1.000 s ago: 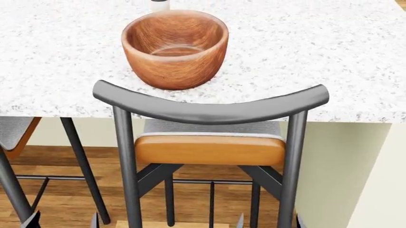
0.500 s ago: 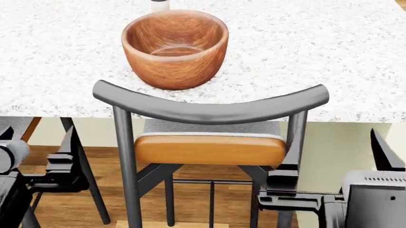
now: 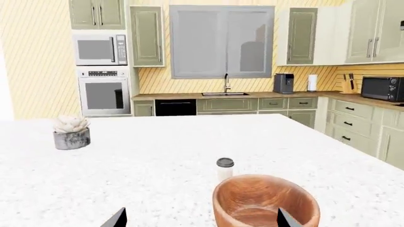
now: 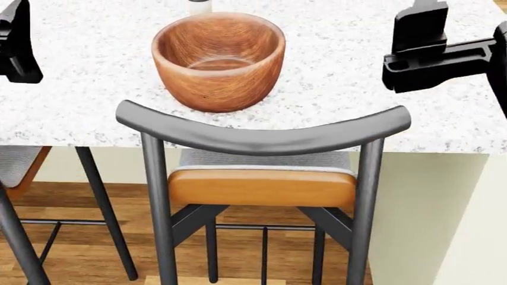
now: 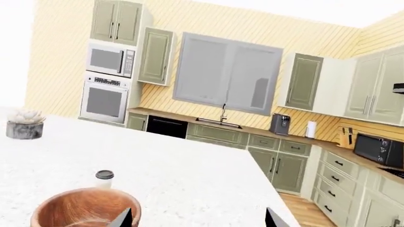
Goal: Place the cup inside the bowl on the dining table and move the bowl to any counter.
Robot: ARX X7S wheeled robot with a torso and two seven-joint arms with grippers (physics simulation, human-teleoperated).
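The reddish-brown wooden bowl [image 4: 218,59] stands empty and upright on the white speckled dining table [image 4: 412,113], near its front edge. Just behind it stands the cream cup [image 3: 224,169] with a dark lid; the head view cuts off all but its base [image 4: 199,6]. My left gripper [image 3: 202,223] hovers open over the table to the left of the bowl [image 3: 265,203]. My right gripper [image 5: 200,221] hovers open to the right of the bowl [image 5: 85,208]. Neither holds or touches anything.
A dark metal chair [image 4: 262,139] with an orange cushion stands between me and the table. A potted succulent [image 3: 71,133] sits on the table's far left. The wooden counter [image 3: 265,94] with a sink and tap [image 3: 225,90] runs along the back wall.
Both arms have risen from below the table edge to above the tabletop, one on each side of the bowl. The bowl and cup have not moved.
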